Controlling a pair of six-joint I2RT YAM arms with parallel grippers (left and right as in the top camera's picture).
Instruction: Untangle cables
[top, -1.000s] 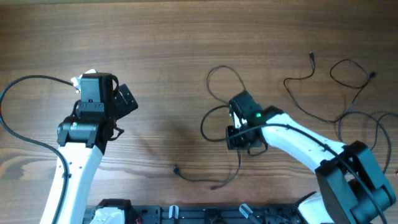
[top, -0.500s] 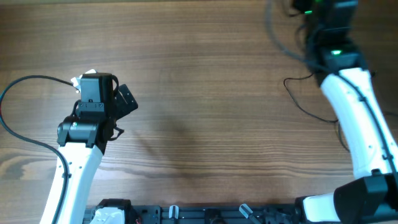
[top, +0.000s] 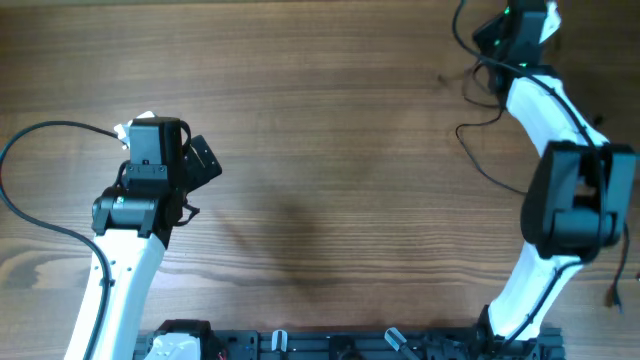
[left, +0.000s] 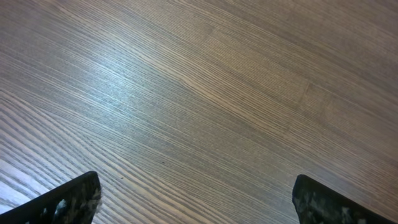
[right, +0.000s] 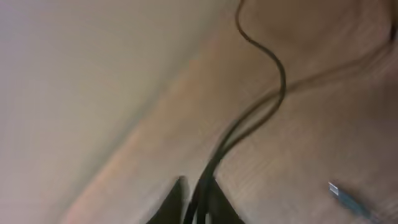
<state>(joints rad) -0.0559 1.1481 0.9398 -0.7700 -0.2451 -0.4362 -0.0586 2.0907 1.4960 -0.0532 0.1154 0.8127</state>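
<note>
In the right wrist view my right gripper (right: 200, 198) is starting to open around a pair of thin black cables (right: 273, 87) that run away from the jaws and curl over the table. A small plug end (right: 344, 195) lies to their right. In the overhead view the right gripper (top: 508, 28) is at the far right corner, with cable strands (top: 470, 62) trailing below it and another thin cable (top: 492, 165) lying on the wood. My left gripper (top: 205, 160) is open and empty at the left; its wrist view (left: 196, 202) shows only bare wood between the fingers.
The wooden table (top: 330, 180) spans the view. The left arm's thick black cable (top: 30, 200) loops at the left edge. A dark rail (top: 330, 345) runs along the near edge. A cable end (top: 614, 292) hangs at the lower right.
My right arm swung from the table's middle to the far right corner, carrying the cable bundle with it; the loops that lay mid-table are gone. The left arm has not moved.
</note>
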